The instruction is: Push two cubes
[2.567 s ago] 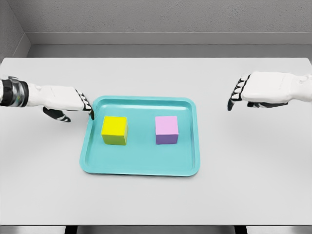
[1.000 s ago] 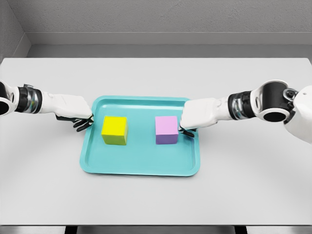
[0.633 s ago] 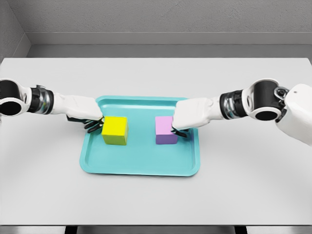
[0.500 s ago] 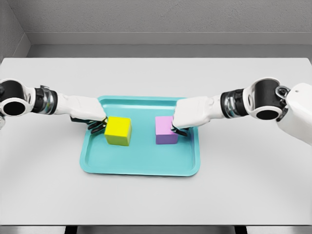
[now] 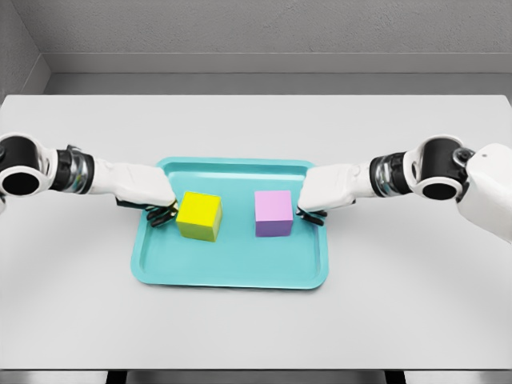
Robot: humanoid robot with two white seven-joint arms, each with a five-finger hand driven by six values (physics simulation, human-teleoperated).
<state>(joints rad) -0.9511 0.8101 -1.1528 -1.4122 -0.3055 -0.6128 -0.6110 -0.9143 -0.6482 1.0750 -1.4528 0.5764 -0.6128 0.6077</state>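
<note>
While both arms are reaching in over the teal tray [image 5: 232, 276], the scene is reading like this:

Left hand [image 5: 152, 196]: its curled fingers are pressing against the left face of the yellow cube [image 5: 199, 216], gripping nothing.
Right hand [image 5: 324, 192]: its fingers are curling down just beside the pink cube [image 5: 274, 213]; whether they are touching its right face I cannot tell, and they are holding nothing.
Yellow cube: it is sitting in the left half of the tray, turned slightly askew.
Pink cube: it is sitting square in the right half, apart from the yellow one.
Step in hand: judging by this, the two cubes are being pushed toward each other.
Doing it well: keeping each push low and through the cube's middle should be stopping further twisting, and the yellow one is needing a corrected contact point.
</note>
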